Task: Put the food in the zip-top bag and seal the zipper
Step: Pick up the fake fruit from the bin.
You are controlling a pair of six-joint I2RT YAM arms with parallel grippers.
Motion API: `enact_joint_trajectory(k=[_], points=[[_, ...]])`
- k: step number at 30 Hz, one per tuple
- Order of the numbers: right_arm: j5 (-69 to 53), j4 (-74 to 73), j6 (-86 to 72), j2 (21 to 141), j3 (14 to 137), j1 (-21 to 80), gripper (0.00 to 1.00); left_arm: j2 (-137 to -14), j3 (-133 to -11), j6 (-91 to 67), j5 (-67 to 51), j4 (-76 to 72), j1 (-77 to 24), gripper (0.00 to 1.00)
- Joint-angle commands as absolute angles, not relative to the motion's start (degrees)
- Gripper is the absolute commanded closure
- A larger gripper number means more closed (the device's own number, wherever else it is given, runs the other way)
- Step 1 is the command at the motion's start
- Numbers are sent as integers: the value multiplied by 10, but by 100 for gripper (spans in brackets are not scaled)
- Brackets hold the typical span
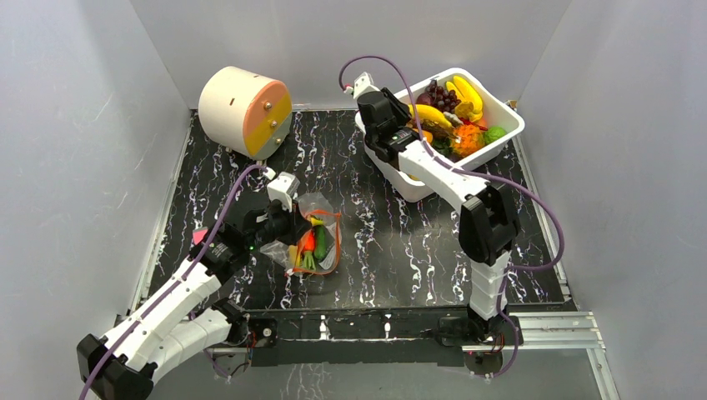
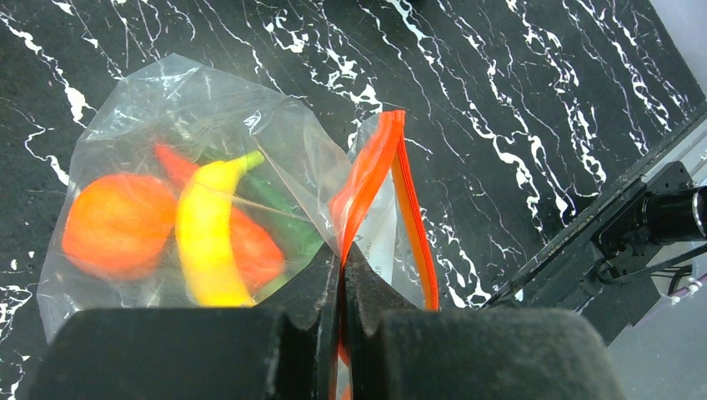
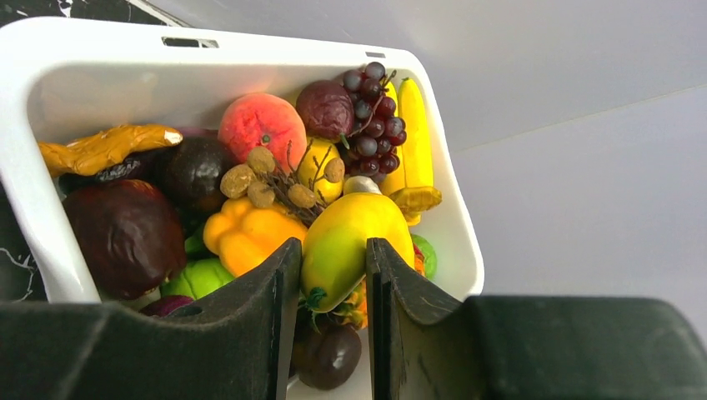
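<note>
Orange-red zipper (image 2: 375,167) strip is pinched flat between the pressed-together fingers of the left claw (image 2: 342,260), which holds the zip-top bag (image 2: 167,108) by its rim. The bag's body lies on the black marbled surface (image 2: 517,92) just beyond and to the left of that claw, with a banana (image 2: 204,237) and an orange fruit (image 2: 117,225) among the food inside. Step in hand, as we read it: loading, not sealing. The right claw (image 3: 333,248) hangs over the white tub (image 3: 250,52), fingers closed either side of a yellow-green fruit (image 3: 350,218); the pads bear on it. The next move calls for a carry to the bag's mouth. Hidden: how wide the mouth gapes, the zipper's near end below the left claw, and the fruit's underside.
</note>
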State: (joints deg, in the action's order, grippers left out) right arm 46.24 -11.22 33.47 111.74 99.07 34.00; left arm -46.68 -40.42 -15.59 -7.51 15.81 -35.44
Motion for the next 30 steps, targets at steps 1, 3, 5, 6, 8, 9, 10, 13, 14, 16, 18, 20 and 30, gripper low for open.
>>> enact_joint_trajectory(k=[1,3,5,6,8,9,10,13,14,16,18,20,30], points=[[467,-115,297,1065,976,349,85,-467,-417,-173,-72,138,-357,100],[457,-137,271,1045,973,356,85,-473,-424,-182,-69,138,-357,100],[434,-160,239,1025,971,363,85,-480,-428,-191,-63,130,-357,100],[421,-168,222,1014,968,368,85,-483,-430,-194,-58,127,-357,100],[398,-176,197,992,956,375,85,-494,-436,-202,-47,123,-357,100],[391,-176,186,975,949,379,85,-500,-442,-206,-41,123,-357,100],[384,-177,177,963,943,382,85,-507,-448,-209,-34,124,-357,100],[347,-187,141,928,925,384,85,-528,-465,-219,-18,122,-357,100],[323,-193,125,916,918,385,85,-534,-469,-222,-14,118,-357,100],[282,-195,107,886,900,388,85,-546,-473,-232,-4,109,-357,100],[243,-188,93,852,873,390,85,-555,-474,-245,9,101,-357,100],[212,-175,83,816,841,390,85,-562,-472,-259,16,93,-357,100],[-10,-84,1,656,703,389,86,-578,-490,-276,16,87,-357,100]])
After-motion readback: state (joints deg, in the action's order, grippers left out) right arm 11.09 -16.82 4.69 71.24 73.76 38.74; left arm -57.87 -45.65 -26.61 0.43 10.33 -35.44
